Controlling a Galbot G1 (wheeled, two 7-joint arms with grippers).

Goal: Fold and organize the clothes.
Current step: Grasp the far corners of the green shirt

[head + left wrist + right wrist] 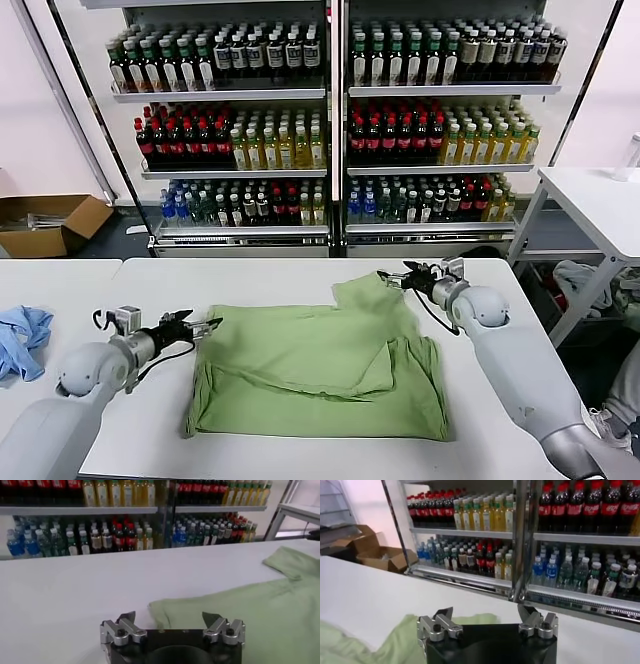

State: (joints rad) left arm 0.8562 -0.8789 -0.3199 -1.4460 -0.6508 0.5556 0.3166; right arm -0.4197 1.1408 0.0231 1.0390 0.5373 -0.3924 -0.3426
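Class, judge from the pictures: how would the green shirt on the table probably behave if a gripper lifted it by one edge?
The green shirt lies in soft folds and wrinkles, so it would probably droop rather than hold its shape. Its layers overlap loosely, so lifting one edge might undo them. It looks thin, so it is likely light.

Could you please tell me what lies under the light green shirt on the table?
Around the partly folded light green fabric shirt only the white tabletop shows, so it appears to rest directly on it. Anything beneath its layers is covered.
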